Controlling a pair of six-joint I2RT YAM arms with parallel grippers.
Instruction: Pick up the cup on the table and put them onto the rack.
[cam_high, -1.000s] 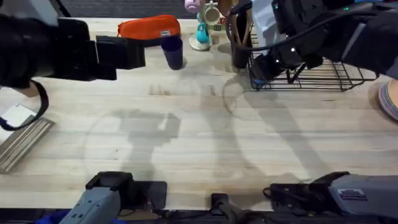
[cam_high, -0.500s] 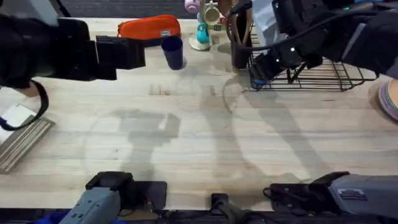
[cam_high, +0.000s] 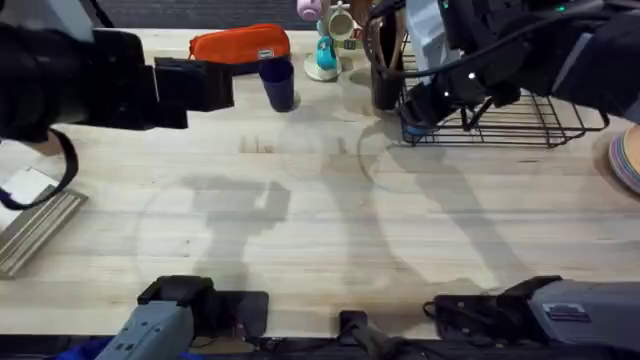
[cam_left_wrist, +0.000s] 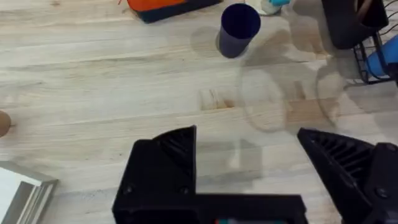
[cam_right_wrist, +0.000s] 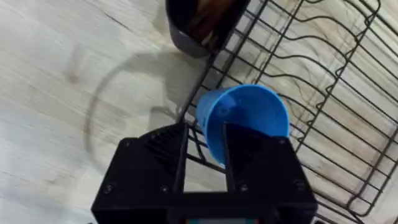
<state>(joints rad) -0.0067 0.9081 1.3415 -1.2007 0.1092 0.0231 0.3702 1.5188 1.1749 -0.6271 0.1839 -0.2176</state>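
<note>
at the rack's (cam_right_wrist: 323, 93) near edge, a light blue cup (cam_right_wrist: 245, 121) is being released by the right tool (cam_right_wrist: 205, 155); the left tool (cam_left_wrist: 249, 155) is held spread before the navy cup (cam_left_wrist: 238, 28).

Navy cup (cam_high: 278, 84); light blue cup (cam_right_wrist: 244, 121); black wire rack (cam_right_wrist: 323, 81); orange pouch (cam_high: 240, 44); pale wood-grain table (cam_high: 320, 220).

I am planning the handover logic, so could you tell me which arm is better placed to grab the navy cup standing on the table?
Left: its open gripper faces the navy cup; the right gripper is releasing a blue cup at the rack.
</note>
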